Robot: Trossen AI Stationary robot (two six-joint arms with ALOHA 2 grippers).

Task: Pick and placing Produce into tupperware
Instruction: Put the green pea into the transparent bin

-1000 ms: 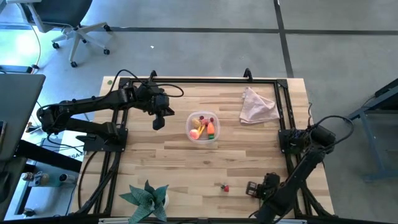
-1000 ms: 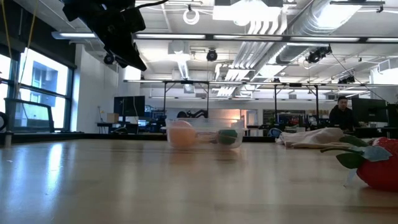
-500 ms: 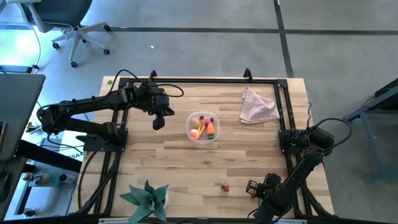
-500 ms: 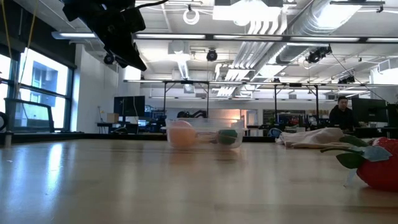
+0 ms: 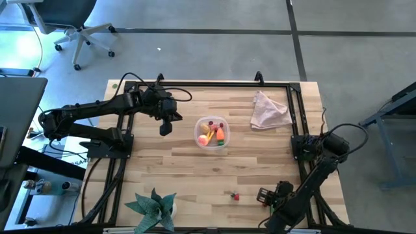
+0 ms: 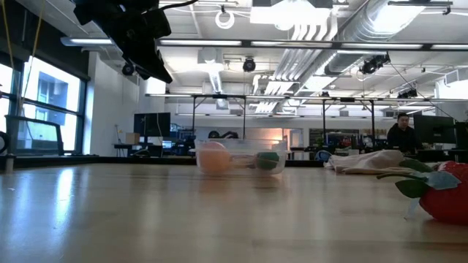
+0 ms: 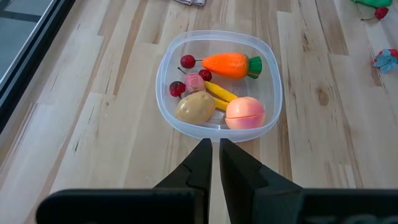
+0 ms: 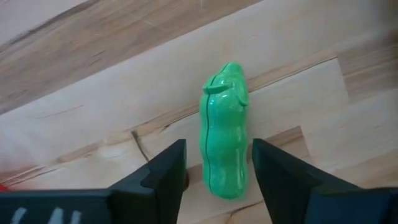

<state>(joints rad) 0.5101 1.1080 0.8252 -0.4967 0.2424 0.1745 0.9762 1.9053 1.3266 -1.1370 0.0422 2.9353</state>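
Observation:
The clear tupperware [image 5: 212,132] stands mid-table. It holds an orange carrot [image 7: 230,64], a tan potato [image 7: 194,107], a pink-orange round fruit [image 7: 244,113], red cherries [image 7: 186,61] and yellow sticks [image 7: 217,93]. My left gripper [image 7: 213,158] hovers shut above the table, just left of the tupperware. Near the front right, my right gripper [image 8: 217,147] points down, open. A green pea pod lies on its side on the wood between the fingers, one finger on either side. A small red piece [image 5: 235,195] lies left of that gripper.
A pinkish-beige cloth [image 5: 270,109] lies crumpled at the far right. A green leafy plant [image 5: 155,208] stands at the front edge, left of centre. A red fruit with a green leaf [image 6: 446,193] sits close to the low camera. Black frame rails run along the table's sides.

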